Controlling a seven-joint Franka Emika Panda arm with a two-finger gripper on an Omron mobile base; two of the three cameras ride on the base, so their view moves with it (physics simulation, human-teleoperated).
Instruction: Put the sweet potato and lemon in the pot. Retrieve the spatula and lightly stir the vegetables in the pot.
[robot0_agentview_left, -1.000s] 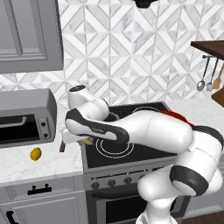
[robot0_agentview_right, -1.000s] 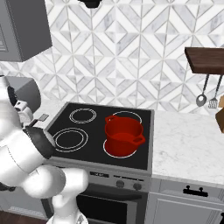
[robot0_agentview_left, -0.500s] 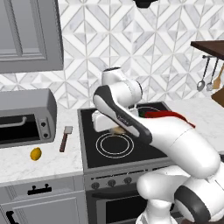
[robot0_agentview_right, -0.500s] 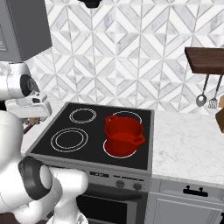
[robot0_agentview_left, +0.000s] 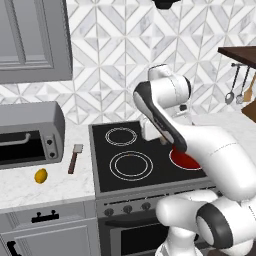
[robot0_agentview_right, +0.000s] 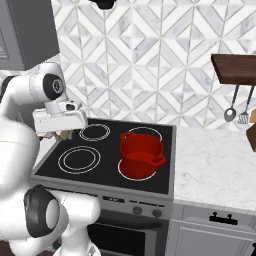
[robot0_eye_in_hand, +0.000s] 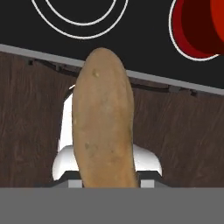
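Observation:
The tan-orange sweet potato (robot0_eye_in_hand: 103, 131) hangs lengthwise in my gripper (robot0_agentview_right: 63, 134), which is shut on it above the stove's left burners. In the hand view the tuber lies between the fingers, and the red pot (robot0_eye_in_hand: 197, 26) shows at the top right. The pot (robot0_agentview_right: 141, 155) stands on the front right burner, to the right of the hand and apart from it. The arm covers most of the pot (robot0_agentview_left: 186, 161) in the left base view. On the left counter the yellow lemon (robot0_agentview_left: 41, 175) lies near the front edge. The spatula (robot0_agentview_left: 74, 158) lies beside the stove.
A grey toaster oven (robot0_agentview_left: 25, 135) stands on the left counter behind the lemon. The black stovetop (robot0_agentview_right: 80, 159) has ringed burners. To the right of the stove runs a marble counter (robot0_agentview_right: 215, 165), with utensils (robot0_agentview_right: 231, 112) hanging under a wooden shelf (robot0_agentview_right: 235, 67).
The arm has swung from the left counter rightward over the stove, carrying the sweet potato toward the pot. The lemon and the spatula have stayed in place.

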